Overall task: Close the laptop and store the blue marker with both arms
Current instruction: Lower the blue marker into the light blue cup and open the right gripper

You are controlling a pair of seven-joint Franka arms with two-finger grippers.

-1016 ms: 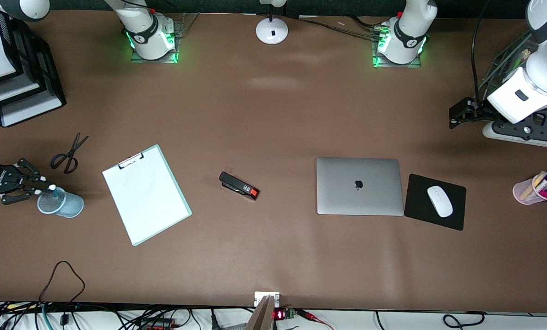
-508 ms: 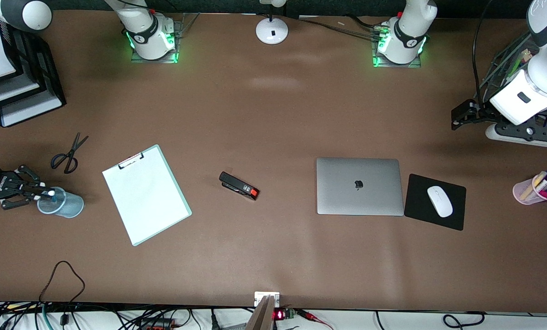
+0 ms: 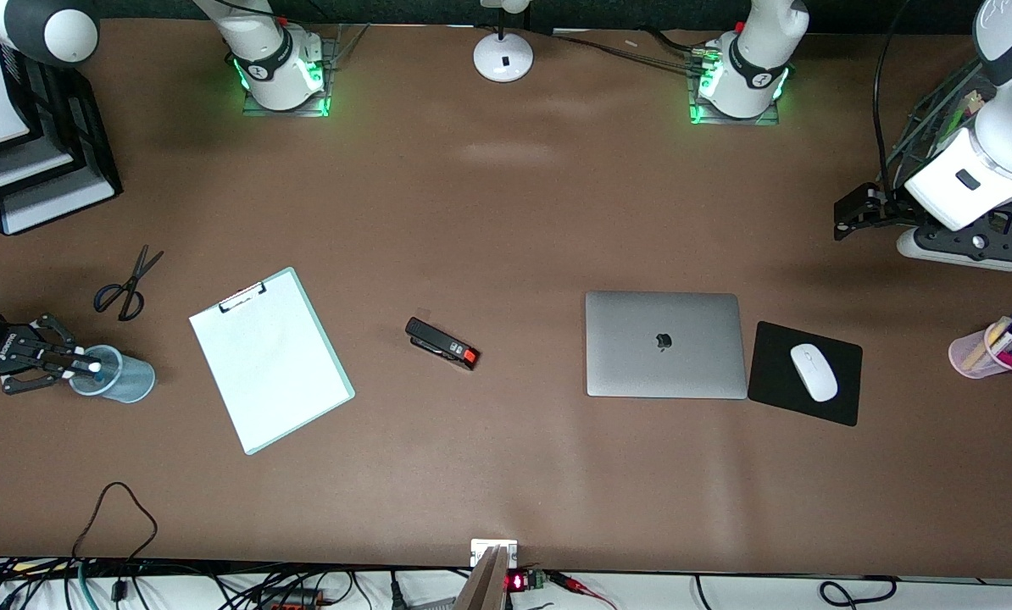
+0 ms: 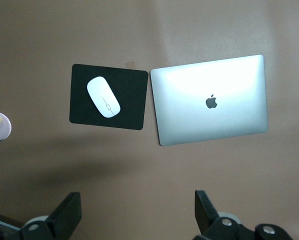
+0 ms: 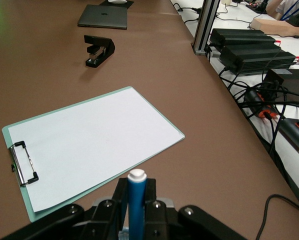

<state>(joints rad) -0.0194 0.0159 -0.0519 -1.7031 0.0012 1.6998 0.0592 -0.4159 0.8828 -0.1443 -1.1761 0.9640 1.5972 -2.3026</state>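
Laptop [image 3: 665,344] lies shut. Right gripper [image 3: 72,366] pinches the blue marker [image 5: 136,200] over the cup [image 3: 120,378]. Left gripper [image 4: 137,222] waits, spread wide.

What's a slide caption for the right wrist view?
Right gripper shut on the blue marker, whitish end up, with clipboard, stapler and closed laptop on the table.

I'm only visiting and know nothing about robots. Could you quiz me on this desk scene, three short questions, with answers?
1. True or false: the laptop is open.
2. What does the right gripper hold?
A. scissors
B. blue marker
C. stapler
3. What lies on the mouse pad?

Key:
1. False; its lid is down.
2. B, over the blue cup.
3. A white mouse.
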